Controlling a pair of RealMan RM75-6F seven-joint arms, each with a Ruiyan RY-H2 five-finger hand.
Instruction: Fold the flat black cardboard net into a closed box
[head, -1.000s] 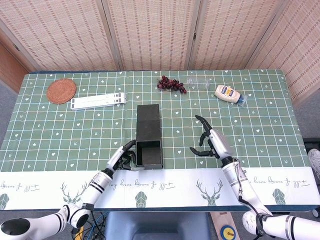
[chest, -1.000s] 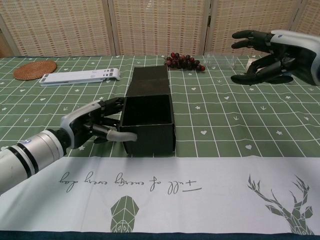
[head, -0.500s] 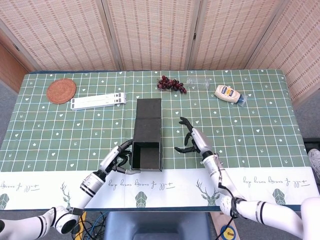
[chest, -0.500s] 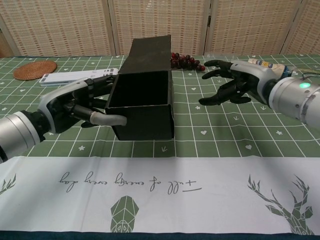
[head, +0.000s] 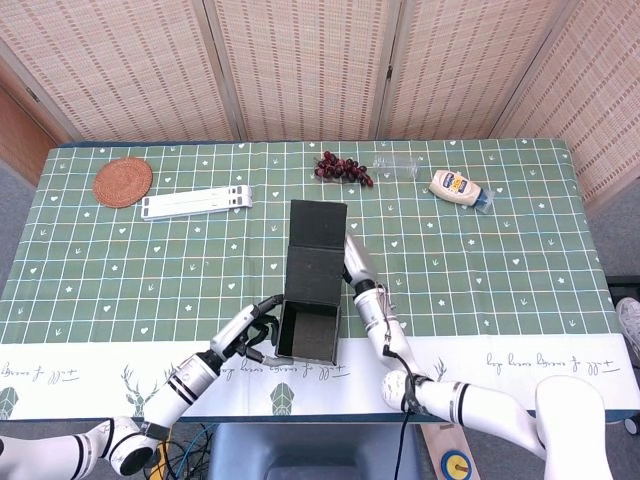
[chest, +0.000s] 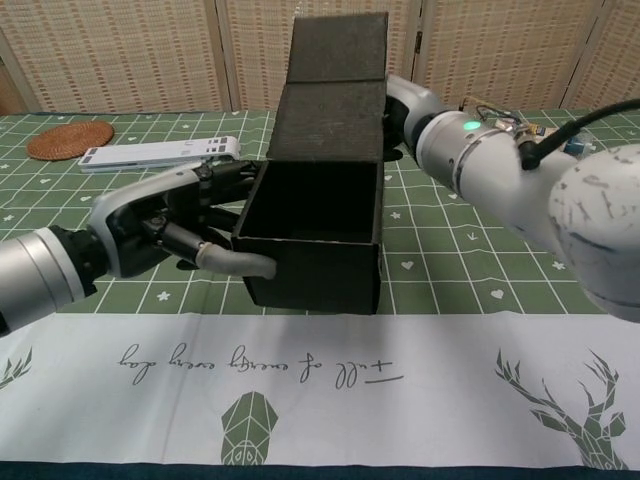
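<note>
While the black cardboard box (head: 312, 300) sits near the front edge of the table (head: 520, 270), roughly at its middle, its open mouth faces up and its lid flap stands up and leans toward the back. In the chest view the box (chest: 320, 235) shows a dark hollow interior, with the lid flap rising above it to the top of the picture.

The left hand (head: 250, 330) grips the box at its front left corner: its fingers (chest: 215, 180) lie along the left wall, and one pale finger hooks across the lower front edge of the opening. The right hand (head: 358, 262) reaches behind the raised lid flap; in the chest view it (chest: 408, 105) is mostly hidden behind the lid, so whether it grips the cardboard or only presses on it cannot be told.

Toward the back left corner of the table lies a round woven coaster (head: 122, 182), and just to its right a long white folding stand (head: 196, 202). Along the back edge near the middle rests a bunch of dark grapes (head: 342, 168), with a clear plastic bottle (head: 400, 164) lying beside it, and further right a small squeeze bottle with a yellow label (head: 458, 186).
</note>
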